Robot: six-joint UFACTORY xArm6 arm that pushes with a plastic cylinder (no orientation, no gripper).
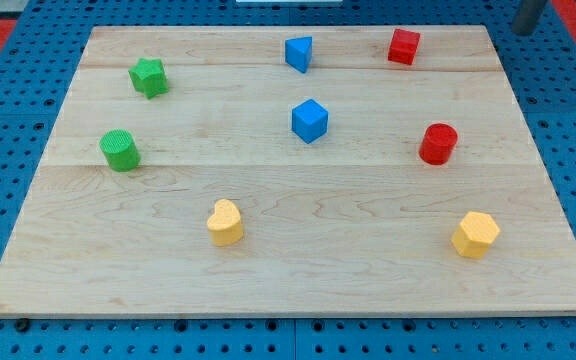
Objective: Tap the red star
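The red star (403, 46) sits near the top edge of the wooden board (268, 270), right of centre. My tip (524, 31) shows at the view's top right corner, just beyond the board's top right corner. It lies well to the right of the red star and a little above it, not touching any block. A red cylinder (438, 143) stands below the red star, toward the view's right.
A blue wedge-like block (299, 53) and a blue cube (309, 120) sit at top centre. A green star (148, 76) and a green cylinder (120, 150) are at the left. A yellow heart (225, 222) and a yellow hexagon (476, 235) lie near the bottom.
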